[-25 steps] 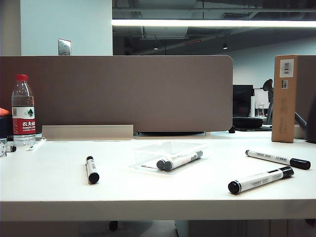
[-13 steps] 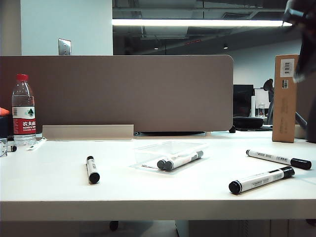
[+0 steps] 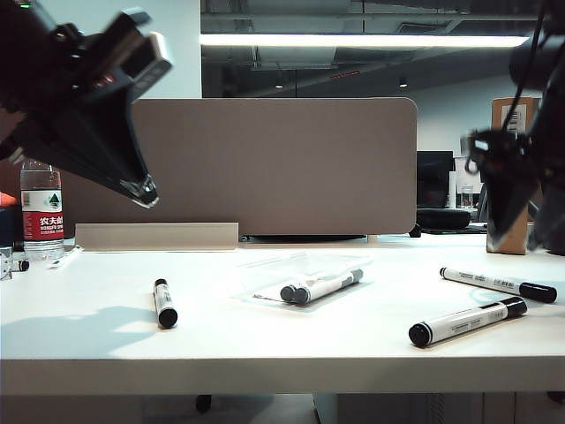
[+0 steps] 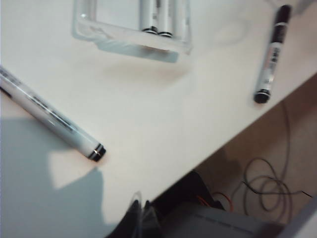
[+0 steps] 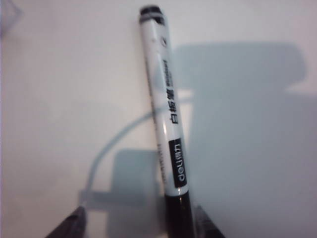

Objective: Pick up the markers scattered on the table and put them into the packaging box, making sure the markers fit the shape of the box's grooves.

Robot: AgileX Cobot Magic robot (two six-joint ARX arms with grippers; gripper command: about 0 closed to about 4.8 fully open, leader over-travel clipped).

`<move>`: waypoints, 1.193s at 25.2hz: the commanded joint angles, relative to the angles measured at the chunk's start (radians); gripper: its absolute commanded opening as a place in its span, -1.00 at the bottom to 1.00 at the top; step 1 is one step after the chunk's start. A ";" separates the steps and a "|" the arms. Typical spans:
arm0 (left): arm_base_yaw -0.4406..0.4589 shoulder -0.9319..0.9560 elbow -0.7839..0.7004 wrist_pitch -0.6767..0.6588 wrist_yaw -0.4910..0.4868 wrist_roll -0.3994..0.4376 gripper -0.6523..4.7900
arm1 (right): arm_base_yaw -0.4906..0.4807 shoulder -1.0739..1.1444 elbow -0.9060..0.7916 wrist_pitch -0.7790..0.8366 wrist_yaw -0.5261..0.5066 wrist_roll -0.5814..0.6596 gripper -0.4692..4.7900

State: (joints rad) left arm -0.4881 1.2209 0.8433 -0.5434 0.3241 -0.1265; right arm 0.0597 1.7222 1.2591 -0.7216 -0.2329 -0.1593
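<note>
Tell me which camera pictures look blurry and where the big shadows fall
Exterior view: the shut left gripper and the right gripper are smeared by motion above the sharp white table, where a soft shadow lies at left. Left wrist view: slightly soft; a grey shadow darkens the table beside the white-barrelled marker. Right wrist view: another black-capped marker is soft, crossed by blocky shadows.

On my exterior feed both arms are smeared by motion blur — the left gripper (image 3: pixel 141 190) is a dark wedge whose tip I can still make out. The right gripper (image 3: pixel 503 225) hides most of the cardboard box (image 3: pixel 512 110). My left wrist view cuts off the packaging box (image 4: pixel 131 37) and the two markers inside (image 4: pixel 157 17) at the frame edge. My right wrist view loses the marker's cap (image 5: pixel 179 218) at the border — finger tips barely peek in
</note>
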 commanded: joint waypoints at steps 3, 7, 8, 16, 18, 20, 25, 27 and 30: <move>-0.024 0.002 0.030 -0.017 -0.046 0.007 -0.78 | 0.002 0.089 0.005 0.087 0.037 -0.009 0.26; -0.022 0.002 0.031 -0.071 -0.104 0.008 -0.74 | 0.008 0.146 0.005 0.121 0.060 -0.025 0.25; -0.021 0.002 0.030 -0.078 -0.108 0.011 -0.73 | 0.010 0.156 0.005 0.120 0.080 -0.025 0.20; -0.022 0.002 0.031 -0.089 -0.221 0.071 -0.68 | 0.039 0.180 0.021 0.108 0.126 -0.024 -0.84; -0.022 0.002 0.031 -0.092 -0.236 0.071 -0.68 | 0.042 0.180 0.060 0.064 0.076 0.015 -0.84; -0.022 0.002 0.031 -0.097 -0.236 0.075 -0.68 | 0.054 0.180 0.115 0.011 -0.023 0.089 -0.84; -0.022 0.002 0.031 -0.097 -0.239 0.104 -0.68 | 0.118 0.171 0.274 -0.051 -0.176 0.217 -0.84; -0.021 0.002 0.031 -0.097 -0.273 0.156 -0.68 | 0.158 0.168 0.319 -0.048 -0.231 0.357 -0.84; -0.021 0.002 0.031 -0.079 -0.400 0.248 -0.68 | 0.240 0.168 0.288 0.037 -0.388 0.591 -0.84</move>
State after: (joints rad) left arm -0.5087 1.2263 0.8700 -0.6464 -0.0200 0.0830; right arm 0.2718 1.8942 1.5581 -0.7418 -0.5766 0.3225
